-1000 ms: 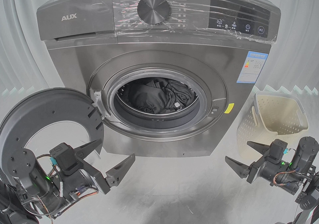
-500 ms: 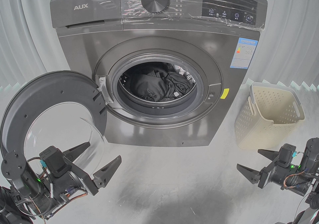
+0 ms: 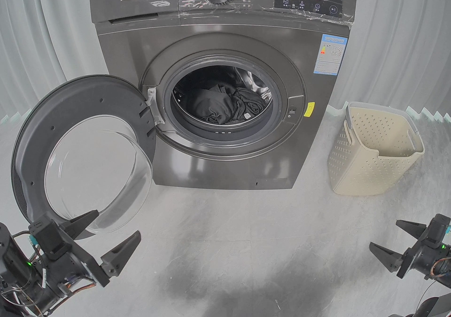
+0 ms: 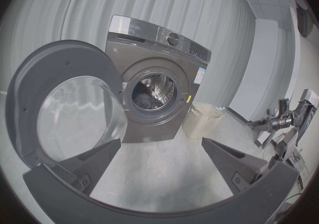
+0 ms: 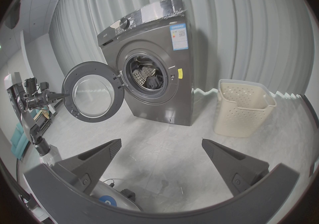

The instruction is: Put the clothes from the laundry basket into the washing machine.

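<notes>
A grey washing machine (image 3: pixel 221 73) stands with its round door (image 3: pixel 84 144) swung wide to the left. Dark clothes (image 3: pixel 221 104) lie heaped inside the drum, also seen as dark clothes (image 5: pixel 153 82) in the right wrist view. The cream laundry basket (image 3: pixel 376 149) sits on the floor right of the machine, and its inside looks bare. My left gripper (image 3: pixel 117 224) hangs open low at the left, just below the door, holding nothing. My right gripper (image 3: pixel 385 234) is open and low at the right, in front of the basket, also holding nothing.
Grey floor (image 3: pixel 244 247) stretches between the grippers and the machine. White curtains (image 3: pixel 399 27) hang behind. The open door (image 4: pixel 66 102) juts out close to the left gripper (image 4: pixel 159 141). The basket (image 5: pixel 242 108) stands beyond the right gripper (image 5: pixel 161 141).
The whole head view has pulled back from the machine, which looks smaller and higher. Both grippers sit lower in the picture and stay open.
</notes>
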You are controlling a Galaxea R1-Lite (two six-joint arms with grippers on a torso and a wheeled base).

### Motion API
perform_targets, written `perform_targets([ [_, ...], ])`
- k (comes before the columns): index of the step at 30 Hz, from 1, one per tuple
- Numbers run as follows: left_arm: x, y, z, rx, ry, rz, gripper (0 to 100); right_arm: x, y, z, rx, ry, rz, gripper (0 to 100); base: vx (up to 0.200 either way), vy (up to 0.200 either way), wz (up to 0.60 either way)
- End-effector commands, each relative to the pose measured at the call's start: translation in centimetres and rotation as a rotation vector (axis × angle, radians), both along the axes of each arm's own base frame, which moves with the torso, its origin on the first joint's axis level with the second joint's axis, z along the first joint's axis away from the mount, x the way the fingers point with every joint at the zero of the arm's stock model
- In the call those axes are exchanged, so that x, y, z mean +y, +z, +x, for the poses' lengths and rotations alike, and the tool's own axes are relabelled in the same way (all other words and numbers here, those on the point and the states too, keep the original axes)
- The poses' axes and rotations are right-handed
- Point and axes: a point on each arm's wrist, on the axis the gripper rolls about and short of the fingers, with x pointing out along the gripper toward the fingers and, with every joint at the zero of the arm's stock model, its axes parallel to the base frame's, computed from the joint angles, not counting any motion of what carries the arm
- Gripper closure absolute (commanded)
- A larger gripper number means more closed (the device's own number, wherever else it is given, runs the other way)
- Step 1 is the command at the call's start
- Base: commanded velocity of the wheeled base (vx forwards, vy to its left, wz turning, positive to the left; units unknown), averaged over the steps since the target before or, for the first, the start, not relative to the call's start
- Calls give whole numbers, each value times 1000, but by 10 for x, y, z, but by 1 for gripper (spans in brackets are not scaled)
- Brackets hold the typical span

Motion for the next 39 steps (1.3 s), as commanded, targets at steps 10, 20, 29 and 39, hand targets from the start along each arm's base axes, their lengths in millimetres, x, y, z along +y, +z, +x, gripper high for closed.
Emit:
perform_targets([
  [10,76,-21,-89,-90,231,-9,0,-39,-7,-84,-302,-232,63,0,0,0,0],
  [20,83,-42,-113,-120,434,53,0,-38,-40,-111,-332,-320,2,0,0,0,0],
  [29,80,-49,-120,-147,513,166,0,-40,-45,-111,-293,-403,-29,0,0,0,0],
  [39,78,-56,-127,-140,506,37,0,-40,-45,-111,-291,-397,-17,0,0,0,0],
])
